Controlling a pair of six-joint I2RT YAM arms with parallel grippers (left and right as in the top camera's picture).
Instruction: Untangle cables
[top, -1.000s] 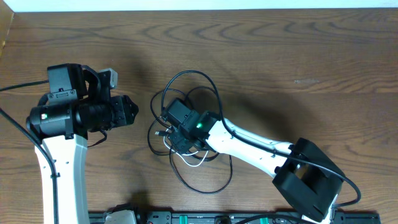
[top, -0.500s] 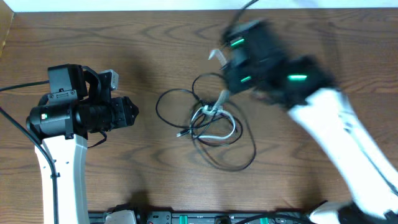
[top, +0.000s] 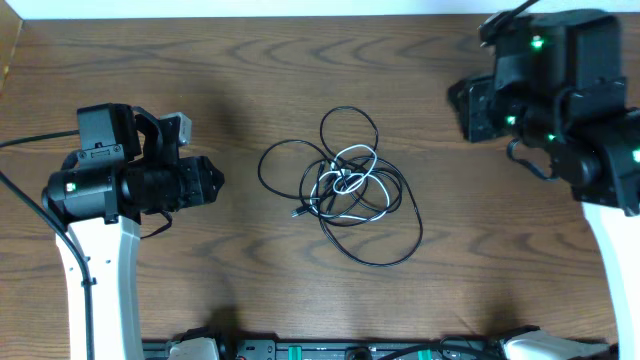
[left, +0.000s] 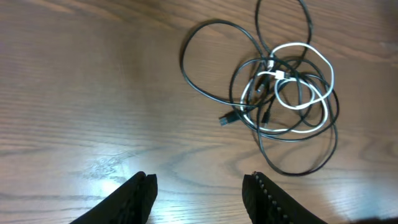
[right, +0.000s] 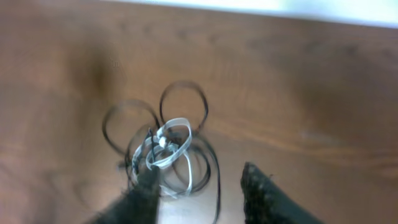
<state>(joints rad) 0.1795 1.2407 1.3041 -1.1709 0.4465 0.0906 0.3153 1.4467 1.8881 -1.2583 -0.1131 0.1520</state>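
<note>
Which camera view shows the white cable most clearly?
The left wrist view: there the white cable is sharp and close, and its loops can be followed among the black cables. The overhead view shows the white cable whole but smaller. The right wrist view shows only a blurred pale loop.

The right arm (top: 560, 95) is no longer down on the cables (top: 345, 190). It has swung up and away to the far right, well apart from them. Its gripper (right: 198, 186) has let go, fingers apart and empty. The tangle has shifted right and spread looser, with the white cable (left: 298, 44) now uncovered.
</note>
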